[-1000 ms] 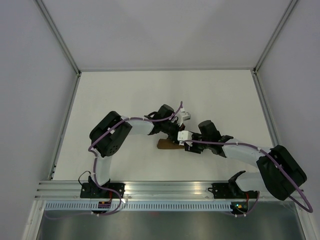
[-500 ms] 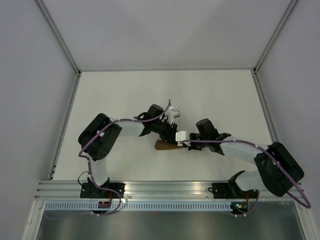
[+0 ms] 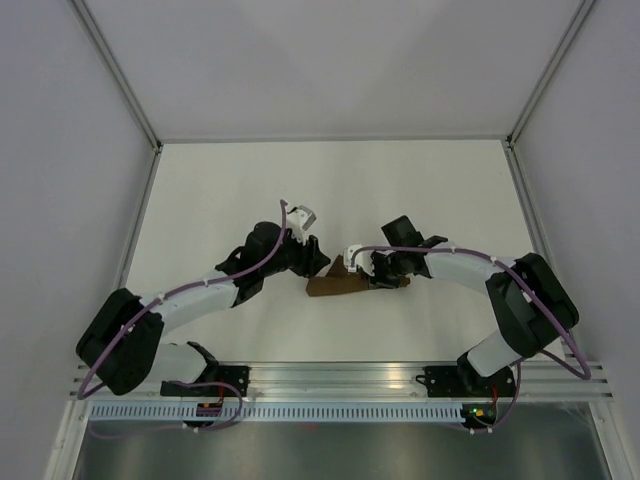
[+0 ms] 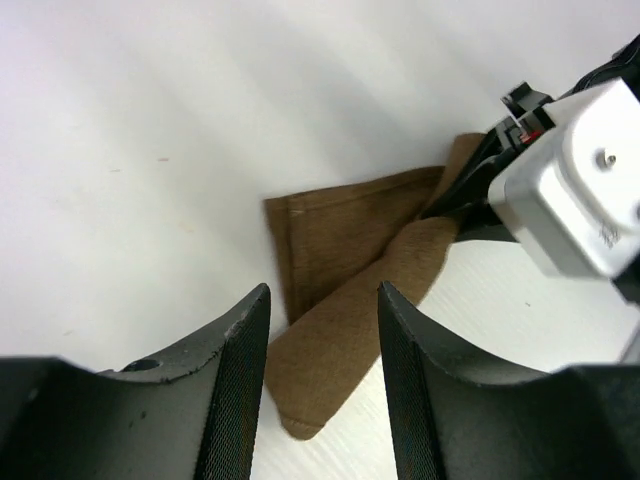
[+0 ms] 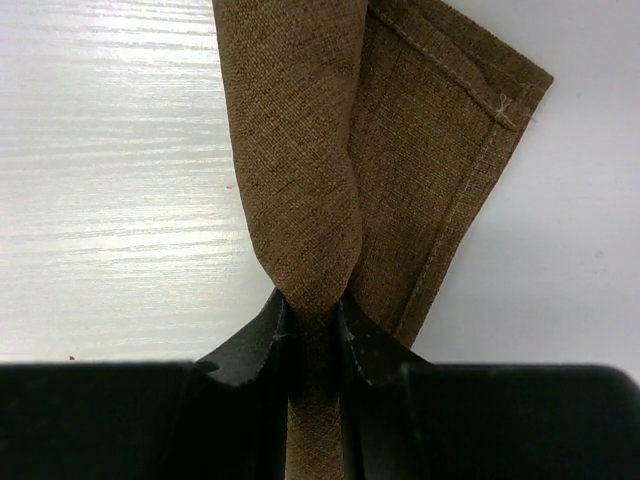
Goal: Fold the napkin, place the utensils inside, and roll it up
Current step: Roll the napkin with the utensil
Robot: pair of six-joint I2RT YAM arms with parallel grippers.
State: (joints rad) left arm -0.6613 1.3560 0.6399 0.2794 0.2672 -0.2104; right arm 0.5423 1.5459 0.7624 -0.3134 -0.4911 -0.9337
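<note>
Within R hand (image 5: 312, 318), napkin (image 5: 300, 150) pinched near its middle

Napkin (image 5: 300, 150) plain dark brown with a fine woven grain, hem stitched in lighter thread. Table (image 3: 220, 190) white, faint pale streaks in right wrist view. Left gripper (image 4: 322, 310) black, fine mesh pattern on inner faces. Right gripper (image 5: 312, 312) plain black. Arms (image 3: 190, 295) white with black joints, purple cables (image 3: 440, 250) along them. Walls (image 3: 60, 150) pale grey. Rail (image 3: 330, 375) silver.
</note>
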